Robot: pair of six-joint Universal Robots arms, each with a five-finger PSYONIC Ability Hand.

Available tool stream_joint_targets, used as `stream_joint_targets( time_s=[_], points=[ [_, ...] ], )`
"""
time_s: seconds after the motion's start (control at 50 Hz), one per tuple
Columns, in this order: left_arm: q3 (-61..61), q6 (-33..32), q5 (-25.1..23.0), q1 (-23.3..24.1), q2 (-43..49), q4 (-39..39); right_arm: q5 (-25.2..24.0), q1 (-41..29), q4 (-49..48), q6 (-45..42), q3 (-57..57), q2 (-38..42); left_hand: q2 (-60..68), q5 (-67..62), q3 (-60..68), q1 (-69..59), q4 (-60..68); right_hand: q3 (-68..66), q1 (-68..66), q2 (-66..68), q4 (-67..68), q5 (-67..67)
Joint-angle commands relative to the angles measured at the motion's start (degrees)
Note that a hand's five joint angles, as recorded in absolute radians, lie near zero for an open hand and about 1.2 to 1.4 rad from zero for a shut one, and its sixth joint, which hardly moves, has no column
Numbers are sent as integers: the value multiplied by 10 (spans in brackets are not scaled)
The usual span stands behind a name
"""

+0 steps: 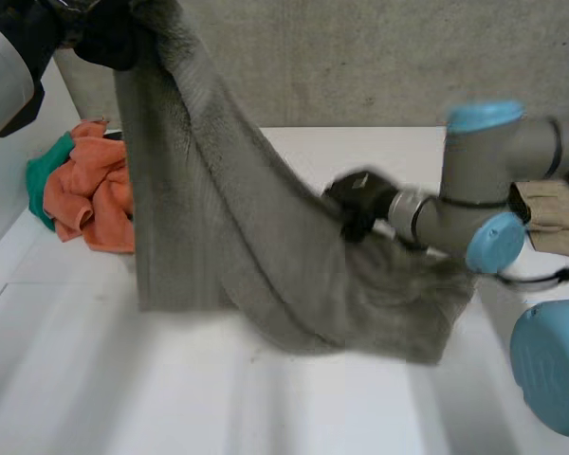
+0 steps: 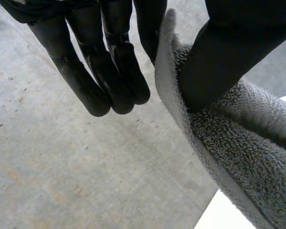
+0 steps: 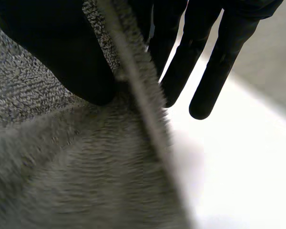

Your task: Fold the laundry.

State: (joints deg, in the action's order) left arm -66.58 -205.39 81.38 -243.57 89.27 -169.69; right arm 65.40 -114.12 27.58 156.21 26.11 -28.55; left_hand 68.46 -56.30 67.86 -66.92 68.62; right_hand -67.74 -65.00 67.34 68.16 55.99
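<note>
A grey towel [image 1: 218, 237] hangs from my left hand [image 1: 104, 38], which is raised high at the back left. Its lower part trails onto the white table [image 1: 266, 408]. In the left wrist view the thumb [image 2: 219, 62] presses the towel's edge [image 2: 238, 157] against the fingers [image 2: 109, 71], a pinch at a top corner. My right hand [image 1: 356, 199] is at the towel's sloping right edge, low over the table. In the right wrist view its thumb [image 3: 62, 47] lies on one face of the towel [image 3: 86, 181] and its fingers [image 3: 205, 62] on the other, closed on the edge.
An orange cloth [image 1: 95, 194] and a green cloth [image 1: 40, 175] lie crumpled at the back left of the table. A tan folded cloth [image 1: 555, 218] sits at the right, behind my right arm. A concrete wall stands behind the table.
</note>
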Motion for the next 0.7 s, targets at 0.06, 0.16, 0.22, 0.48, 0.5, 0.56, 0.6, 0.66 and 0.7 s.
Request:
stream_joint_targets(
  time_s=[0.06, 0.16, 0.22, 0.48, 0.5, 0.56, 0.6, 0.66, 0.7],
  points=[
    [61, 5, 25, -47, 78, -46, 208, 43, -224, 72, -51, -172, 115, -137, 121, -131, 114, -123, -150, 127, 118, 140],
    [83, 17, 91, -52, 124, -91, 198, 69, -277, 67, 106, -299, 115, -137, 121, -131, 114, -123, -150, 127, 118, 140],
    [76, 23, 106, -52, 138, -100, 182, 74, -291, 66, 190, -340, 115, -137, 121, -131, 114, -123, -150, 127, 118, 140],
    [-99, 23, 72, -46, 168, -146, 85, 80, -377, 9, 543, -347, 115, -137, 121, -131, 114, -123, -150, 127, 118, 140],
    [-109, 19, 71, -48, 171, -154, 85, 80, -384, 6, 549, -336, 115, -137, 121, -131, 114, -123, -150, 127, 118, 140],
    [-139, 0, 70, -57, 184, -181, 88, 79, -402, -5, 551, -288, 115, -137, 121, -131, 114, -123, -150, 127, 118, 140],
    [-151, -10, 67, -66, 192, -195, 91, 76, -400, -8, 540, -257, 115, -137, 121, -131, 114, -94, -121, 98, 90, 112],
    [-158, -13, 64, -73, 193, -199, 96, 75, -387, -14, 526, -238, 115, -137, 121, -131, 114, 149, 122, -145, -154, -132],
    [-161, -11, 63, -79, 192, -197, 108, 75, -356, -17, 513, -238, 115, -137, 121, -131, 114, 335, 307, -331, -339, -317]
  ],
)
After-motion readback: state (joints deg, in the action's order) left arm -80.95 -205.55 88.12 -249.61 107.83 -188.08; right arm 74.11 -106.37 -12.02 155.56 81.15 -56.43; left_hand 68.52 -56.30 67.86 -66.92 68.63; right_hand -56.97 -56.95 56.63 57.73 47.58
